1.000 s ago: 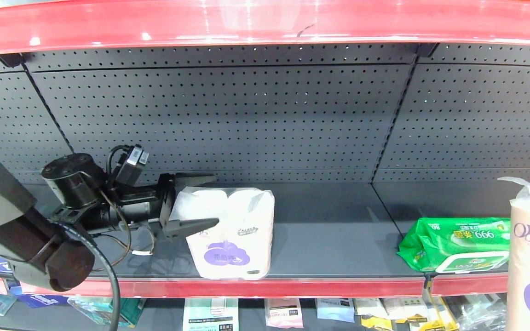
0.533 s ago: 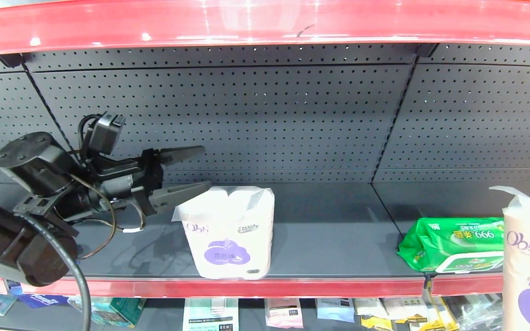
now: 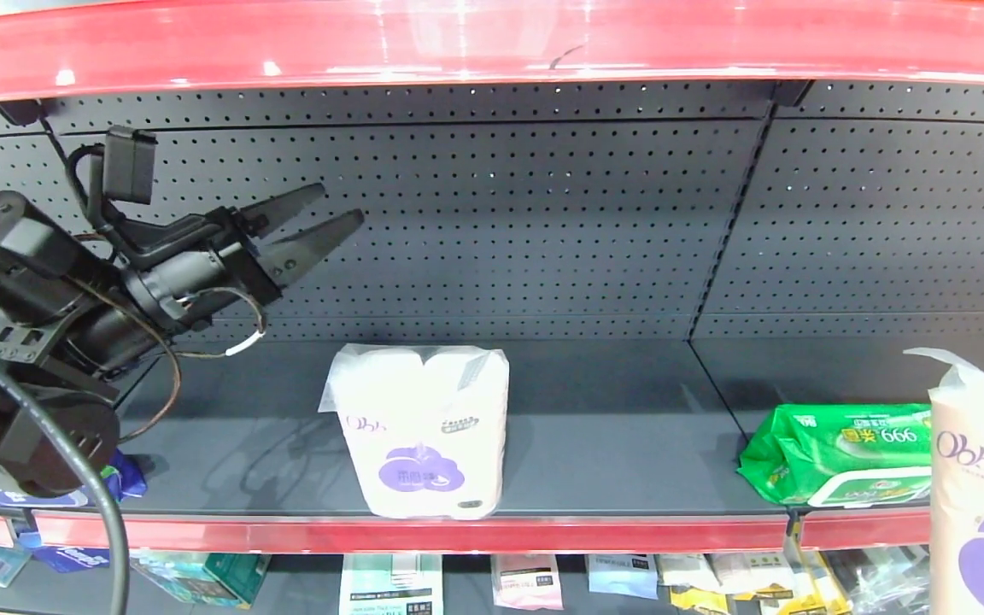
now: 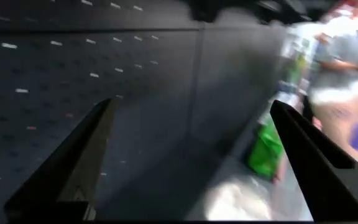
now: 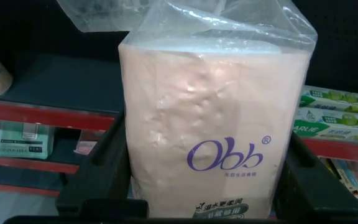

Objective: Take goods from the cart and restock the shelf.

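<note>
Nearest to me is my right claw (image 5: 207, 186), clenched on a tall pack of paper rolls (image 5: 210, 124) in clear wrap. One black finger presses on each side of it, and the loose plastic top stands up above. In the head view the tall pack of paper rolls (image 3: 983, 487) is upright at the far right, in front of the red front strip (image 3: 594, 534) of the shelf (image 3: 620, 427) and not resting on the shelf. Under that strip some small flat goods (image 3: 389, 588) are on a lower level (what they are, I cannot tell). On the shelf, close to its front edge, a standing pack (image 3: 419, 427) of the same paper rolls is upright, white with a purple mark, and nothing touches it. To its right and well apart, a green packet of wipes (image 3: 846, 453) lies flat near the front edge, its right end hidden behind the pack that I hold. My left claw (image 3: 336, 205) is up in the air, above and to the left of the standing pack and well apart from it. It is released and grasps nothing. From the left wrist camera my left claw (image 4: 191, 106) shows its two dark fingers spread wide. Farthest is the grey perforated back wall (image 3: 500, 213), toward which the left claw points.
</note>
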`<state>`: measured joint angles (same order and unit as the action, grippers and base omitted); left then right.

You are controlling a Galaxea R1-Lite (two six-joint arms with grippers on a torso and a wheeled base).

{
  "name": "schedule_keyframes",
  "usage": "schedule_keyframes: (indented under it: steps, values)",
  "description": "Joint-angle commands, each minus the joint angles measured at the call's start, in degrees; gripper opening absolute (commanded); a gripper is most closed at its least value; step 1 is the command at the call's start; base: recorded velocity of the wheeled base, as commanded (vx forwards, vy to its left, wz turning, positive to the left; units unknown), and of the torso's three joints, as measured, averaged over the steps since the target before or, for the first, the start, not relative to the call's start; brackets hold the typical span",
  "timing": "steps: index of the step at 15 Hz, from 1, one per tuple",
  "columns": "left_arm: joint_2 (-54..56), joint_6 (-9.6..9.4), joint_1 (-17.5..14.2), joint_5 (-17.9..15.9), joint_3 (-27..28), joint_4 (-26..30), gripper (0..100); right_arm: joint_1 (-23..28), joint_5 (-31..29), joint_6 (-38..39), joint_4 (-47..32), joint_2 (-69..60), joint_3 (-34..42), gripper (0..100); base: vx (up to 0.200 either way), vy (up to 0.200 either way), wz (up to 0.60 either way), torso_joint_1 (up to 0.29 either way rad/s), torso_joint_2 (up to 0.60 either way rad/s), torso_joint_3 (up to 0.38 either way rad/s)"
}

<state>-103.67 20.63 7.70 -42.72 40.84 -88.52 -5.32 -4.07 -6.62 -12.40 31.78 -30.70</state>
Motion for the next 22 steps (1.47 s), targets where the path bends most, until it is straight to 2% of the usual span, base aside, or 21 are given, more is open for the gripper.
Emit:
schedule_keyframes:
  steps: [1,3,4,5,6,7,8,9,10,11,12,13,14,15,16,17,18,20,22]
  values:
    - [1.1,-0.24,-2.2,1.1,0.6,0.3,100,0.0,0.0,0.0,0.0,0.2,-0.1,0,0.000,0.000,0.00,0.000,0.00,0.000]
    - [0.9,-0.76,-2.7,8.0,0.3,0.4,100,0.0,0.1,0.1,0.0,0.2,-0.2,0,0.000,0.000,0.00,0.000,0.00,0.000]
    - [0.8,-1.91,-2.6,10.7,-0.1,0.6,100,0.0,0.1,0.1,0.0,0.2,-0.2,0,0.000,0.000,0.00,0.000,0.00,0.000]
    - [0.7,-5.42,-2.6,14.7,-0.1,2.9,100,0.0,0.1,0.1,0.1,0.2,-0.2,0,0.000,0.000,0.00,0.000,0.00,0.000]
    - [0.8,-8.15,-2.7,18.7,0.3,5.5,100,0.0,0.1,0.2,0.0,0.1,-0.2,0,0.000,0.000,0.00,0.000,0.00,0.000]
    - [1.0,-9.55,-2.6,24.3,0.6,7.4,100,0.0,0.1,0.2,0.1,0.1,-0.4,0,0.000,0.000,0.00,0.000,0.00,0.000]
    - [1.0,-11.05,-2.6,28.3,0.0,8.6,100,0.0,0.1,0.2,0.0,0.1,-0.4,0,0.000,0.000,0.00,0.000,0.00,0.000]
    - [1.0,-15.18,-3.1,32.8,-0.7,10.6,100,0.0,0.1,0.2,0.1,0.2,-0.5,0,0.000,0.000,0.00,0.000,0.00,0.000]
    - [1.0,-17.02,-3.7,36.2,-1.0,12.2,100,0.0,0.1,0.2,0.1,0.1,-0.4,0,0.000,0.000,0.00,0.000,0.00,0.000]
    - [1.8,-20.98,-4.4,45.7,-1.6,16.5,100,0.0,0.1,0.2,0.1,0.2,-0.5,0,0.000,0.000,0.00,0.000,0.00,0.000]
    - [4.9,-22.12,-4.4,52.1,-2.3,22.5,100,0.0,0.2,0.4,0.1,0.2,-0.5,0,0.000,0.000,0.00,0.000,0.00,0.000]
    - [8.3,-22.12,-4.8,51.6,-3.8,27.1,100,0.0,0.2,0.6,0.1,0.2,-0.5,0,0.000,0.000,0.00,0.000,0.00,0.000]
    - [15.7,-22.03,-5.5,48.2,-7.2,36.7,100,0.0,0.2,0.8,0.1,0.1,-0.6,0,0.000,0.000,0.00,0.000,0.00,0.000]
    - [21.6,-22.12,-6.3,43.7,-10.0,43.4,100,-0.1,0.2,1.0,0.1,0.1,-0.6,0,0.000,0.000,0.00,0.000,0.00,0.000]
    - [26.4,-22.47,-7.0,40.6,-12.3,48.6,100,-0.2,0.2,1.0,0.1,0.1,-0.6,0,0.000,0.000,0.00,0.000,0.00,0.000]
    - [30.5,-22.74,-7.4,38.9,-13.9,53.1,100,-0.3,0.3,1.0,0.1,0.1,-0.7,0,0.000,0.000,0.00,0.000,0.00,0.000]
    - [40.8,-23.88,-8.6,37.8,-16.3,63.9,100,-0.6,0.4,0.9,0.4,0.4,-0.8,0,0.000,0.000,0.00,0.000,0.00,0.000]
    - [51.0,-25.02,-8.6,35.7,-16.7,75.8,100,-0.5,1.2,0.6,1.6,1.9,-1.2,0,0.000,0.000,0.00,0.000,0.00,0.000]
    - [69.2,-30.12,-8.4,29.5,-15.8,97.5,100,-0.6,1.3,0.0,2.3,5.7,-3.7,0,0.000,0.000,0.00,0.000,0.00,0.000]
